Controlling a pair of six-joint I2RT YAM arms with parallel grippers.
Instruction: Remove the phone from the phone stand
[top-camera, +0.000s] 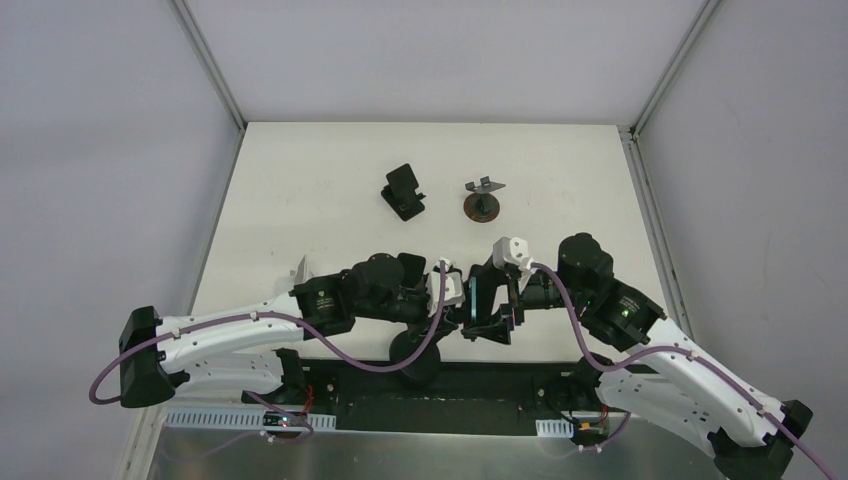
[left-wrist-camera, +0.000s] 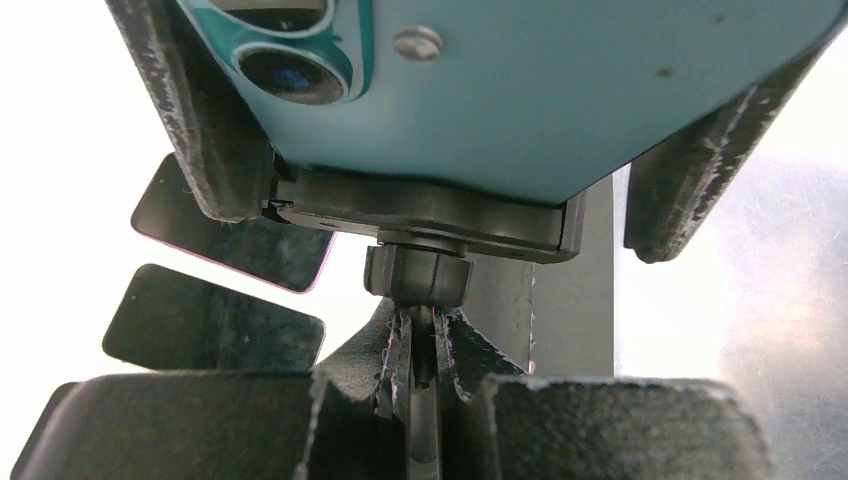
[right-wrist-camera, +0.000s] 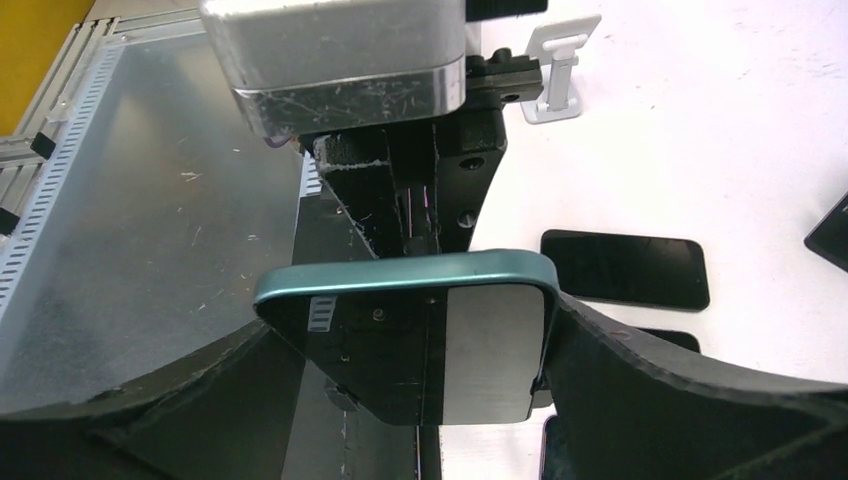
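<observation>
Midpoint, judging by the grips. Nearest, bracing the phone stand (left-wrist-camera: 420, 272) by its neck with the left gripper (left-wrist-camera: 420, 370), clamped shut on it. Pinching the phone (left-wrist-camera: 560, 90) across both side edges between the pads (left-wrist-camera: 215, 150) of the right gripper (right-wrist-camera: 400, 390). Not yet lifted from the cradle. Remaining: pulling free. Farther back, black stand (top-camera: 404, 191) and metal stand (top-camera: 483, 200), unused.

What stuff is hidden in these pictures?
Left wrist view: phone runs off the top edge.
Top view: left arm and right arm cover most of the phone stand.
Right wrist view: one dark slab is cut by the right edge; another hides behind a finger.
</observation>
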